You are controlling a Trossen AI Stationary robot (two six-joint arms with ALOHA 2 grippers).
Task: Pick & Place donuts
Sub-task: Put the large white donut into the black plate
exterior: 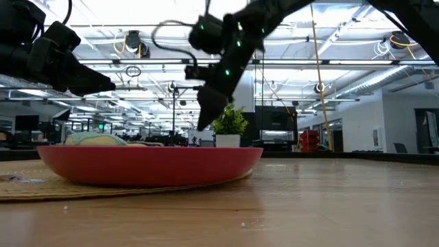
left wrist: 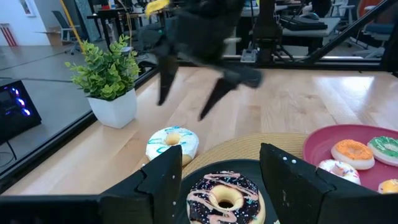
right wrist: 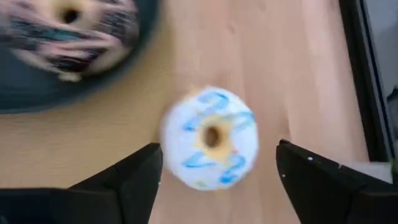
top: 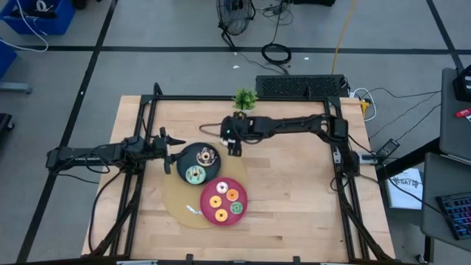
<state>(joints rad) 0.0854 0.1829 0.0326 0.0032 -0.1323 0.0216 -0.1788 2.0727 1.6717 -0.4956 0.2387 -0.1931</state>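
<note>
While fingers (right wrist: 217,168) straddle white donut (right wrist: 211,138), apart

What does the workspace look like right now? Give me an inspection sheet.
Surface: wooden table, round woven mat under the plates.
Job's things: white blue-striped donut on bare wood; chocolate donut and mint donut on dark plate; five donuts on pink plate.
Clutter: potted plant at the far edge.
Hands: right hand open, above the white donut; left hand open, beside the dark plate.
Cables: loops on the floor beyond the table.
Surroundings: keyboard on a side desk; no people seen.
</note>
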